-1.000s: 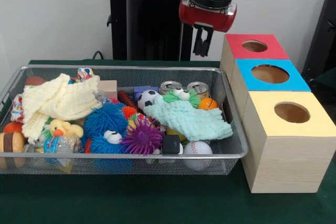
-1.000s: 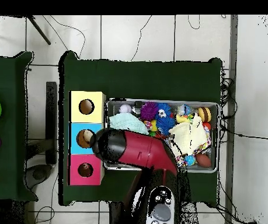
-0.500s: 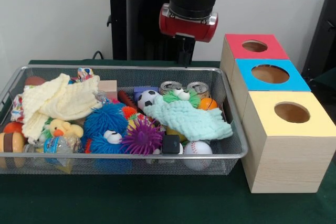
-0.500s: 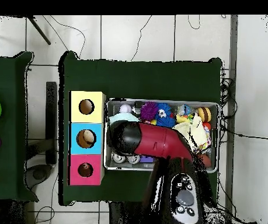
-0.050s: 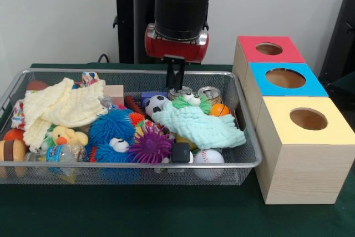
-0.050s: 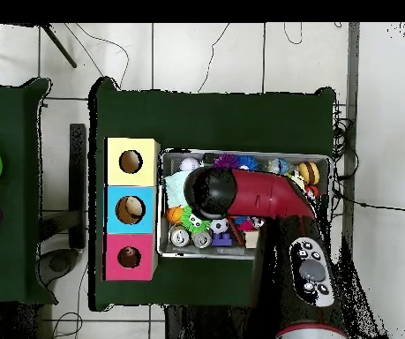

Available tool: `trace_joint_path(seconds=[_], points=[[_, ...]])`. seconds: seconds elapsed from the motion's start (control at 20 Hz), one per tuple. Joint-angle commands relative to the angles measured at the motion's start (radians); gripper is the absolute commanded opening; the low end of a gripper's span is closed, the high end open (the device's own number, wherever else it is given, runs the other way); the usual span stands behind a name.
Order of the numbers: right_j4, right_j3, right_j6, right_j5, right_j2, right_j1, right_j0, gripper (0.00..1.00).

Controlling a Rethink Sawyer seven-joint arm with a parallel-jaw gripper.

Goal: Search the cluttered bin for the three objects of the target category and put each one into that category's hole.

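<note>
Red and black arm's gripper [image 5: 176, 80] hanging over wire bin [image 5: 244, 137], fingers [image 5: 172, 76] narrow and empty, nearer the front than two cans [image 5: 195, 92] at far side, three holed boxes [image 5: 302, 131] right of bin

The bin [image 5: 127, 165] is shiny wire mesh. Inside it lie two metal cans [image 5: 202, 91], soft waffle-weave cloths [image 5: 201, 126] and rubbery spiky balls [image 5: 150, 145]. Beside the bin, pale matt wooden boxes [image 5: 302, 162] stand on dark green felt-like table cloth [image 5: 138, 212].
</note>
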Motion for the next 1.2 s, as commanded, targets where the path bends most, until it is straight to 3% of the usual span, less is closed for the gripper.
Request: trace_joint_path(seconds=[0.05,0.65,1.2], points=[[-0.119,-0.130,-0.401,0.174,0.202,0.090,-0.081,0.00],[-0.227,-0.271,-0.527,0.271,0.325,0.174,-0.164,0.00],[-0.259,-0.385,-0.599,0.393,0.374,0.207,-0.190,0.00]])
